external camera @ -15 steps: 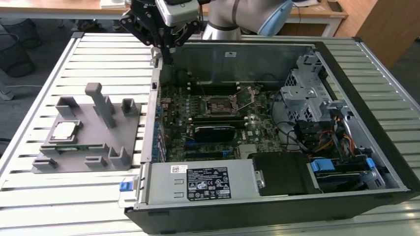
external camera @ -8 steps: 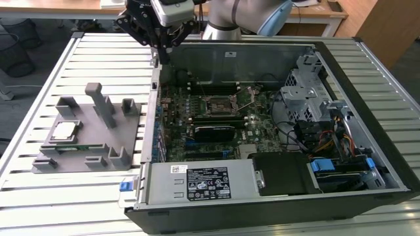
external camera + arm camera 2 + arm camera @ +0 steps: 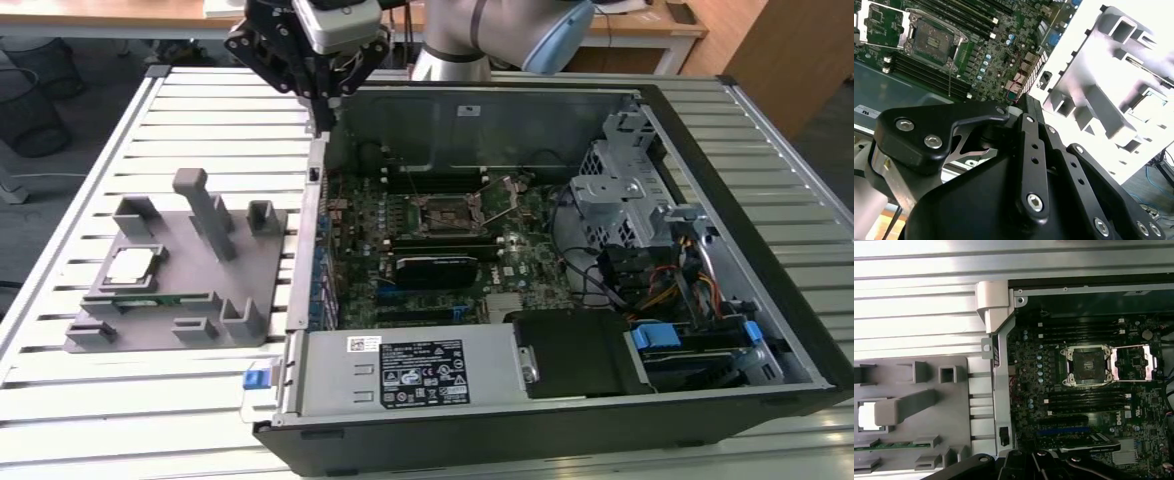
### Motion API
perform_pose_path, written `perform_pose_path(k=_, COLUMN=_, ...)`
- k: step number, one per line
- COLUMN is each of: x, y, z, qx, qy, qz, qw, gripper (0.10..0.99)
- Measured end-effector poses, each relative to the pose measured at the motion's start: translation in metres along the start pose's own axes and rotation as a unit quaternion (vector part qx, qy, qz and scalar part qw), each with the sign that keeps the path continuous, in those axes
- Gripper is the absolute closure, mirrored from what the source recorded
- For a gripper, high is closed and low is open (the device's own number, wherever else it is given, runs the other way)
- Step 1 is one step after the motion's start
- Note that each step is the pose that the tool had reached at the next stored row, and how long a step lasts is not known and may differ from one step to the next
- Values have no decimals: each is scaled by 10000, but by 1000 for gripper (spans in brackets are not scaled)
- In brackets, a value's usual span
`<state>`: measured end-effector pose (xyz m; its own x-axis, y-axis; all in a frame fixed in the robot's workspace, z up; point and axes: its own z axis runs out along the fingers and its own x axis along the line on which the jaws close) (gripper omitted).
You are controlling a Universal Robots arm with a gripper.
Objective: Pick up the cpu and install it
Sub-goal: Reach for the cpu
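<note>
One pale silver cpu lies flat in its square pocket on the grey holder. The holder sits on the slatted bench, by the edge at the exterior view's left. Your hand hangs in the air well apart from the cpu, toward the bench's far edge. It is just above the corner of the open computer case that lies nearest the holder. The hand is clenched, with nothing in it.

A thin green memory stick rests in a slot just beside the cpu, on the side toward the bench's near edge. Inside the case, the square socket on the green motherboard stands open, its metal frame swung aside.

In the first wrist view the cpu shows pale, partly behind a grey post of the holder. The memory stick lies alongside it, and the socket is beyond the case wall. The second wrist view shows the socket past the hand's black linkage.
</note>
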<state>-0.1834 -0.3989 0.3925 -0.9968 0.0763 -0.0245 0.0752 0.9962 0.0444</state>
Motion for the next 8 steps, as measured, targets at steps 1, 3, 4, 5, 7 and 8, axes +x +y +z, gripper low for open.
perform_pose_path(k=1, x=10, y=-1, z=0, qx=0, qy=0, qz=0, qw=10000, gripper=980)
perform_pose_path(k=3, x=31, y=-3, z=0, qx=0, qy=0, qz=0, qw=10000, gripper=980)
perform_pose_path(k=4, x=42, y=-3, z=-1, qx=0, qy=0, qz=0, qw=10000, gripper=980)
perform_pose_path(k=5, x=53, y=-4, z=-1, qx=0, qy=0, qz=0, qw=10000, gripper=980)
perform_pose_path(k=7, x=74, y=-6, z=-1, qx=0, qy=0, qz=0, qw=10000, gripper=980)
perform_pose_path(k=8, x=84, y=-7, z=-1, qx=0, qy=0, qz=0, qw=10000, gripper=980)
